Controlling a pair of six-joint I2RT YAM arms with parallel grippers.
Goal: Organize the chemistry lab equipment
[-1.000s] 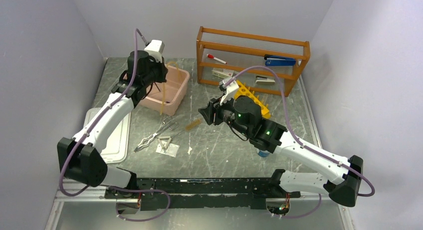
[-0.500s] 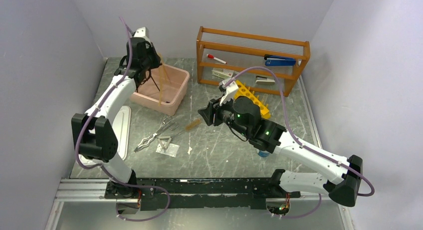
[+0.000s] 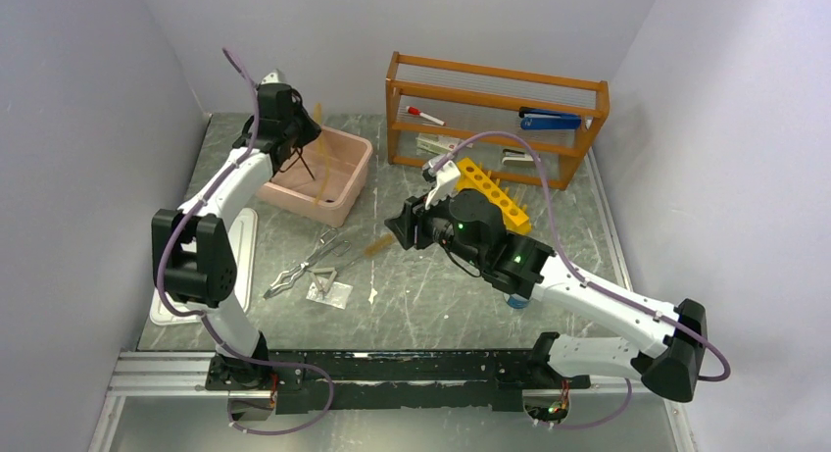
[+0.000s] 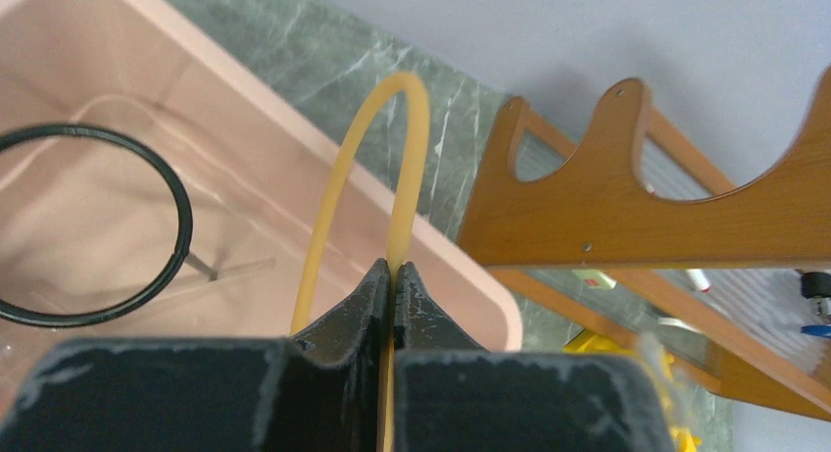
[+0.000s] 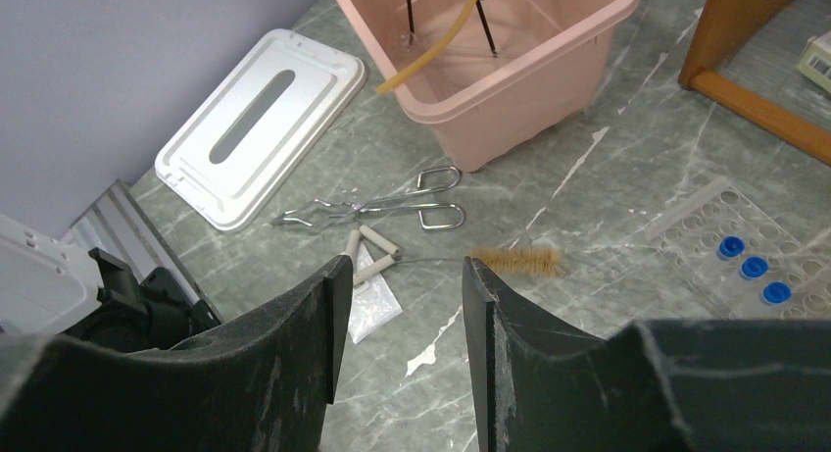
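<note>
1. Tan rubber tubing (image 4: 412, 168): pinched between the tightly closed fingers of the left gripper (image 4: 393, 273), arching in one loop past the fingertips, lower length hanging over the pink bin (image 4: 88, 40) beneath.
2. Below and left of that gripper, inside the bin: one black wire ring stand (image 4: 183, 234), two of its legs visible from the right wrist.
3. Beyond the left gripper, to its right: one wooden shelf (image 4: 637, 207), standing apart from the bin.
4. Right gripper (image 5: 404, 276): fingers spread apart, holding nothing, above the table.
5. Just ahead of its fingertips: one brush (image 5: 514, 261) and one white-sleeved wire triangle (image 5: 372, 248) touching one small clear bag (image 5: 370, 313).
6. Further ahead: one pair of silvery metal tongs (image 5: 392, 212), lying between the gripper and the bin.
7. Off to its right: one clear rack (image 5: 706, 226) holding three blue-capped tubes (image 5: 753, 268).
8. Off to its left: one white lid (image 5: 260, 119), flat on the table.
</note>
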